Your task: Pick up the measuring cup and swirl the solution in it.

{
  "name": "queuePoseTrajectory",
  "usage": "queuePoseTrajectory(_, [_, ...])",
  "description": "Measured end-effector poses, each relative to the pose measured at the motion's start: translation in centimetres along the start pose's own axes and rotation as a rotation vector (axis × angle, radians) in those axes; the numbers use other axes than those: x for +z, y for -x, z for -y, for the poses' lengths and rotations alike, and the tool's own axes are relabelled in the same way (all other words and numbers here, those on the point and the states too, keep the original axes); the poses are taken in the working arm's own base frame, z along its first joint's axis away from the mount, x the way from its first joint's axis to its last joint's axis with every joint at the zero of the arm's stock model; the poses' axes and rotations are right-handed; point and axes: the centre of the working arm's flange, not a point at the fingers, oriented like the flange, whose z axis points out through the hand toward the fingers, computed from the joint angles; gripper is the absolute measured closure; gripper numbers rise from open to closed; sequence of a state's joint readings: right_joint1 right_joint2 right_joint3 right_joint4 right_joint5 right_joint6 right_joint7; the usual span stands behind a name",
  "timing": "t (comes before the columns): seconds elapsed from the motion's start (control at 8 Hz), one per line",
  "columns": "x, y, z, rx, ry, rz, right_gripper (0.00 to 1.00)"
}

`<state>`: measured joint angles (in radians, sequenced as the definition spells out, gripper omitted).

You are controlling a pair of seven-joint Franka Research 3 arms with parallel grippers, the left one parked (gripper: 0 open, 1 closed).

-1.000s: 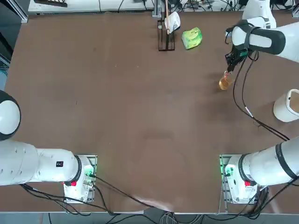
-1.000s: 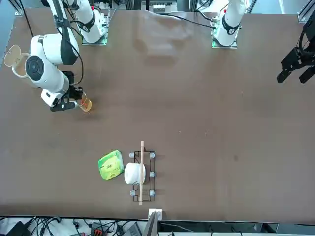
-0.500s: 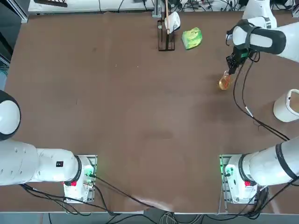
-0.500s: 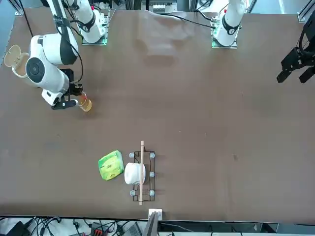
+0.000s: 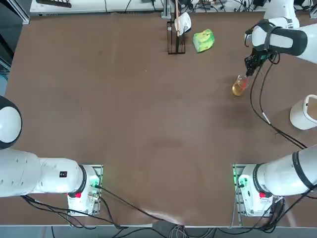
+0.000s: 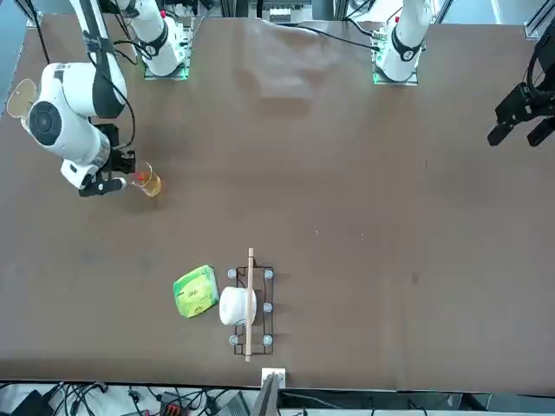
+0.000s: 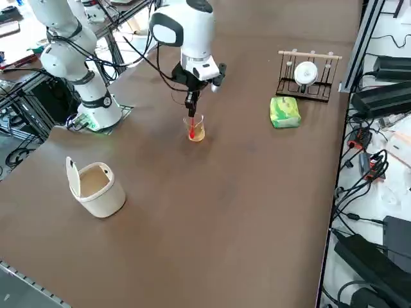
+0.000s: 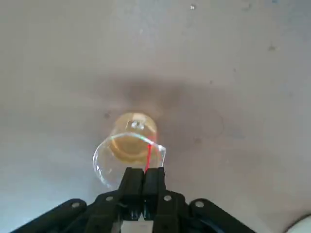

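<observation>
Glass measuring cup (image 8: 129, 150) looking light, fragile, slippery; right gripper (image 8: 142, 175) is holding a thin red stick in it, solution (image 8: 129, 145) sloshing risk.

amber solution (image 8: 130, 145), brown table (image 5: 124, 109), green packet (image 5: 203, 40), white container (image 7: 97, 187)

My bench (image 5: 124, 114) was a wide brown top. Along its far edge a small black wire rack (image 5: 176, 37) stood, carrying a wooden stick and a white round thing, and just beside it lay a crumpled green packet (image 5: 203, 40). Toward my right edge sat a white cup-like container (image 5: 303, 113) with its flap lid open. The measuring cup (image 5: 239, 87) was over the bench, well apart from these; whether it touched I couldn't tell.
</observation>
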<state>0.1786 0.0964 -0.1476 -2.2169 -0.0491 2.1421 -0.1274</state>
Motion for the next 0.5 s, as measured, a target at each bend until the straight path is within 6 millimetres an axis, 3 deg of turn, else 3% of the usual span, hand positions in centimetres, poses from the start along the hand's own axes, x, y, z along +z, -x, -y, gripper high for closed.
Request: queuePoseTrajectory(0.5, [0.7, -0.8, 2.2, 0.026, -0.077, -0.023, 0.98])
